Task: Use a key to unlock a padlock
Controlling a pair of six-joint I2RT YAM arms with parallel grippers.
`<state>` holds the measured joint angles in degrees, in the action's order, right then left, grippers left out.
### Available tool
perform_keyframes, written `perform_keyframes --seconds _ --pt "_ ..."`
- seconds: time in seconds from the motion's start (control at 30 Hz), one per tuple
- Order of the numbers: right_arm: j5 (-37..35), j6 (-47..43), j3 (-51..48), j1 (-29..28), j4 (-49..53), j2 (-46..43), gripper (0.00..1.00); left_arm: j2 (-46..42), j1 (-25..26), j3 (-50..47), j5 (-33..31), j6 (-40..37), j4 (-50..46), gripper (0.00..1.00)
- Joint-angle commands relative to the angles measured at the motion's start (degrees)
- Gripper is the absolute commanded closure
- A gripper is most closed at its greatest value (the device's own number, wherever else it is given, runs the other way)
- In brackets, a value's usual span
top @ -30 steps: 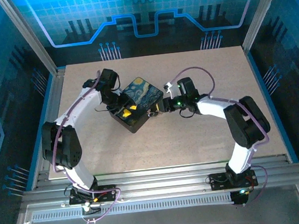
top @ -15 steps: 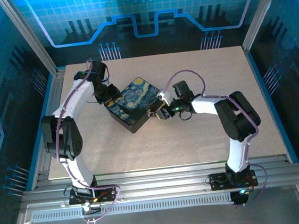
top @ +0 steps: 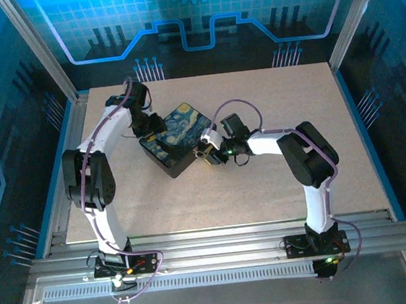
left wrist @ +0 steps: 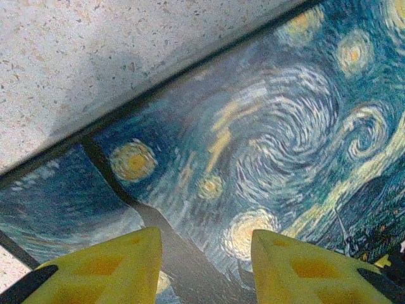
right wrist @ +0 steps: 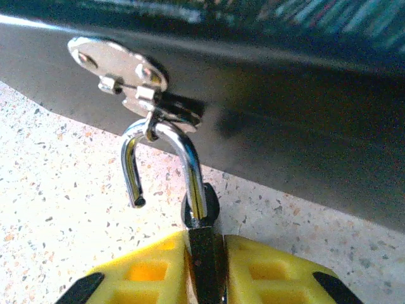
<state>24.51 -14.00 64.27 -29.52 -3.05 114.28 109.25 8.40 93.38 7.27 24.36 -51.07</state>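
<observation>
Because the dark-blue swirl-painted rectangular tin box (left wrist: 285, 126) should probably not slide, the left gripper (left wrist: 205, 253) stands over its lid, yellow fingers spread and grasping nothing. The small silvery metal padlock (right wrist: 193, 183) hangs by its shackle from the round metal hasp (right wrist: 117, 63) on the tin's dark side, and one shackle end is free. The right gripper (right wrist: 204, 247) is clenched on the padlock's body, which sits directly between its pads, near the speckled table (right wrist: 63, 202).

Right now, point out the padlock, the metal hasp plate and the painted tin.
padlock (right wrist: 192, 177): right wrist view, on its open shackle's long leg.
metal hasp plate (right wrist: 120, 63): right wrist view, on the plate's flat face.
painted tin (left wrist: 285, 126): left wrist view, on the swirl-painted lid.
</observation>
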Motion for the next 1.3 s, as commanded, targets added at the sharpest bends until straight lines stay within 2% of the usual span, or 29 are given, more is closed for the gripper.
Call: perform_keyframes --seconds 0.0,0.17,0.23,0.33,0.43,0.6,0.73,0.97,1.27 --pt "1.0 2.7 -1.4 0.6 -2.0 -2.3 0.85 -0.3 -0.2 -1.3 -1.8 -1.9 0.1 0.59" --pt "1.1 16.6 -1.7 1.3 -4.3 -4.3 0.92 -1.1 -0.1 -4.3 -2.3 -1.0 1.2 0.60" --pt "-1.4 24.6 -1.0 1.3 -3.5 -4.7 0.96 -2.0 0.2 -6.2 -2.4 0.0 1.8 0.60" --pt "-7.4 31.4 0.3 0.5 0.1 -5.5 0.98 -3.6 1.5 -8.1 -3.9 0.2 1.9 0.61" --pt "-18.3 27.7 4.2 -3.0 8.0 -5.7 0.98 -4.5 2.8 -9.1 -4.7 0.4 1.4 0.61" --pt "-31.1 22.1 11.1 -6.7 16.9 -1.8 0.98 -4.6 4.2 -10.9 -4.7 1.0 1.5 0.61" --pt "-37.2 22.5 13.7 -8.2 18.6 -0.1 0.99 -4.7 5.8 -12.1 -4.8 1.4 1.6 0.62" --pt "-41.2 34.3 16.7 -9.2 18.0 0.1 1.00 -4.1 7.8 -12.4 -4.1 3.1 0.3 0.63" --pt "-40.4 48.8 18.1 -8.7 12.3 2.4 1.00 -3.5 8.4 -13.7 -2.1 4.6 0.9 0.63"
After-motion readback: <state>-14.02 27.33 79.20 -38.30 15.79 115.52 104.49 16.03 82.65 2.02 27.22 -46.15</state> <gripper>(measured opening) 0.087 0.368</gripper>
